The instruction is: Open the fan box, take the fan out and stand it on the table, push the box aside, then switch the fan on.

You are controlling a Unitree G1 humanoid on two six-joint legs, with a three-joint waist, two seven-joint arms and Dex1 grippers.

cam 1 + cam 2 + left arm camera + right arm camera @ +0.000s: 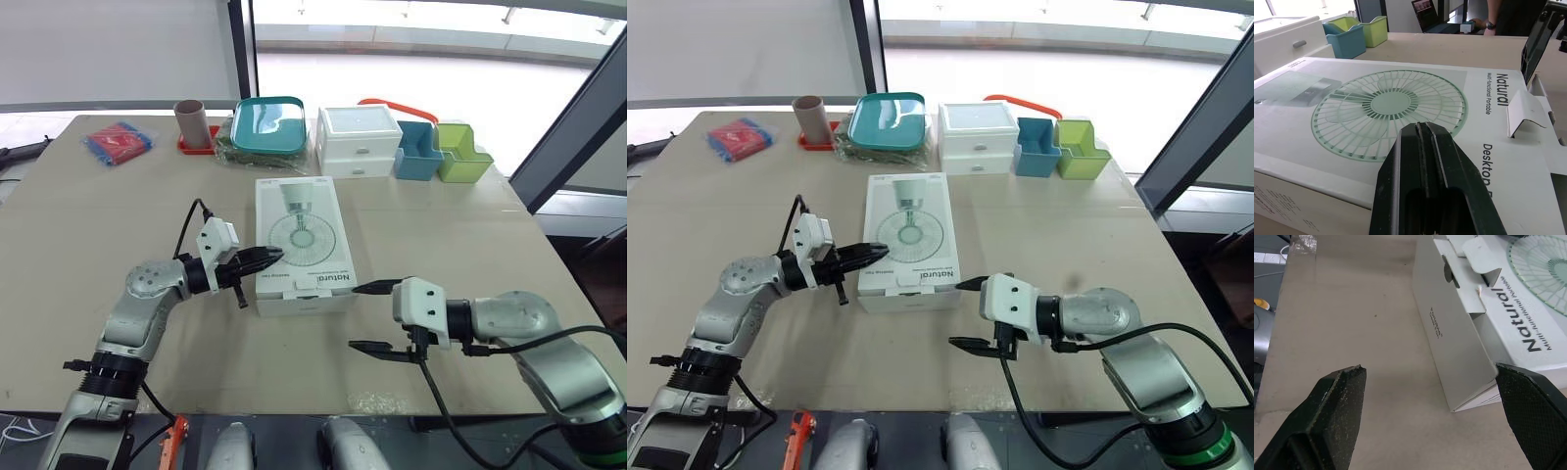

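Fan box [300,245]: lies flat on the table [98,245] with the printed fan picture facing up; the end nearest me faces my arms.
Box end flap [1465,340]: ajar at that near end, with its tuck tab [1520,115] lifted clear of the top face.
My left gripper [265,258]: fingers pressed together with nothing between them. The tips reach over the box's left long edge, near its near end. I cannot tell whether they touch the lid.
My right gripper [356,317]: fingers spread wide and empty, just beside the box's near right corner and pointing toward the flap.
Beyond the box's far end: a white drawer unit [358,140], a teal container [267,122], a blue bin [419,150] and a green bin [462,152].
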